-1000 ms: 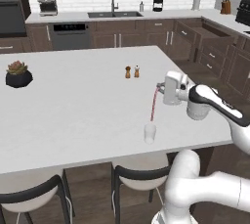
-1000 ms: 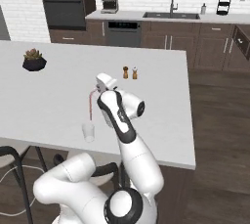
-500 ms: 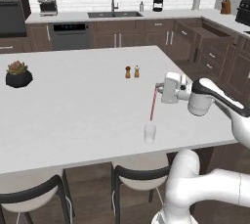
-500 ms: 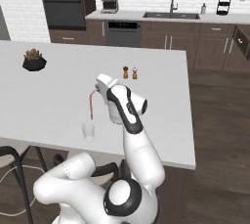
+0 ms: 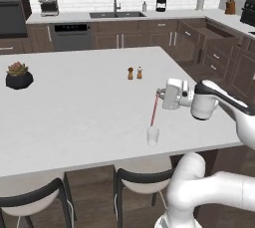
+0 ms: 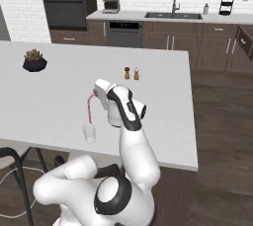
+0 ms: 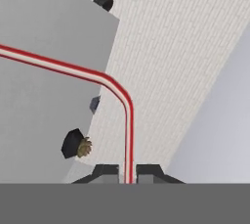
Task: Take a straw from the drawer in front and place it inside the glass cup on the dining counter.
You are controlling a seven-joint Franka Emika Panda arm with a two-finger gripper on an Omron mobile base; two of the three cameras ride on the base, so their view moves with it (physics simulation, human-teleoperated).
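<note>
You are at the placing step: the gripper (image 5: 160,94) pinches the straw (image 5: 154,110) by its bent upper end, and the straw hangs slanted down over the counter (image 5: 74,107), its lower tip just above the cup (image 5: 152,136), or perhaps already at its rim. I judge that the next move calls for lowering the tip squarely into the cup's mouth before the fingers part, since the straw is long and the cup small enough to tip. The clear cup is hard to make out against the white top, so you cannot tell whether the tip has entered it.
</note>
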